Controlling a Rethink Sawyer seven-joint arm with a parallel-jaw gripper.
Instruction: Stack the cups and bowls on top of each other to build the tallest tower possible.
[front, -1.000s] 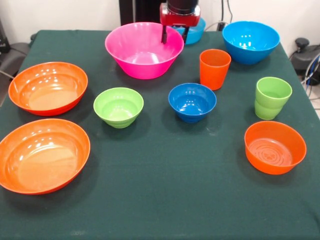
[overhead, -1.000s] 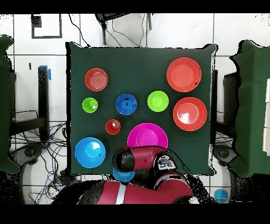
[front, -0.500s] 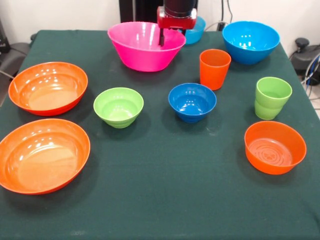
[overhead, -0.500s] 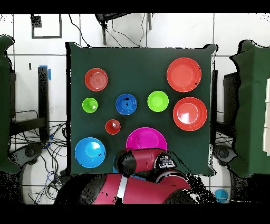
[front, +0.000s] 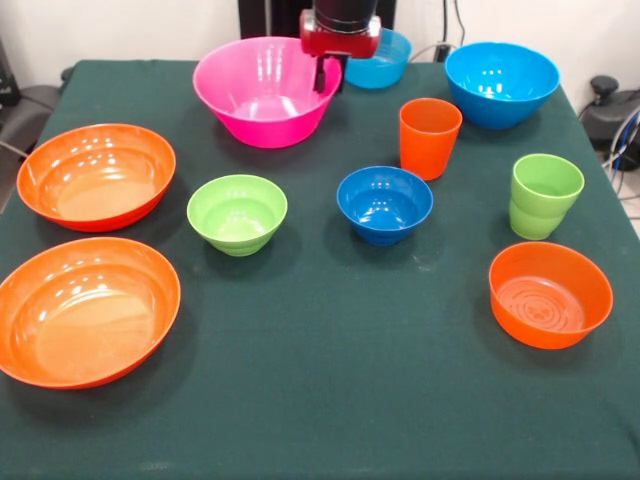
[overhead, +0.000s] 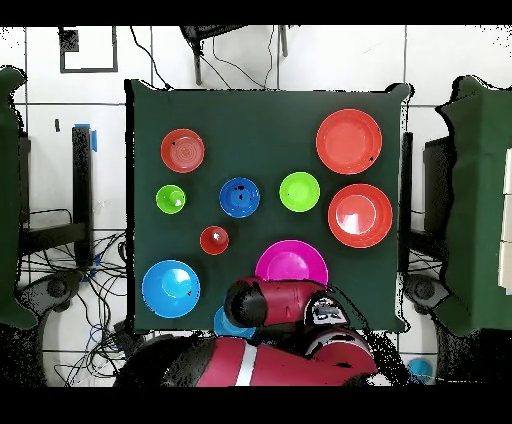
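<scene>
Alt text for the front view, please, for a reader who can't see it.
The gripper grips the rim of the big pink bowl at the far side of a green table. Seven more bowls, orange, blue and lime green, plus an orange cup and a lime green cup, sit unstacked.

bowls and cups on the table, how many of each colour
orange bowls: 3
orange cup: 1
sky blue bowls: 2
dark blue bowl: 1
green bowl: 1
green cup: 1
pink bowl: 1
total: 10
</scene>
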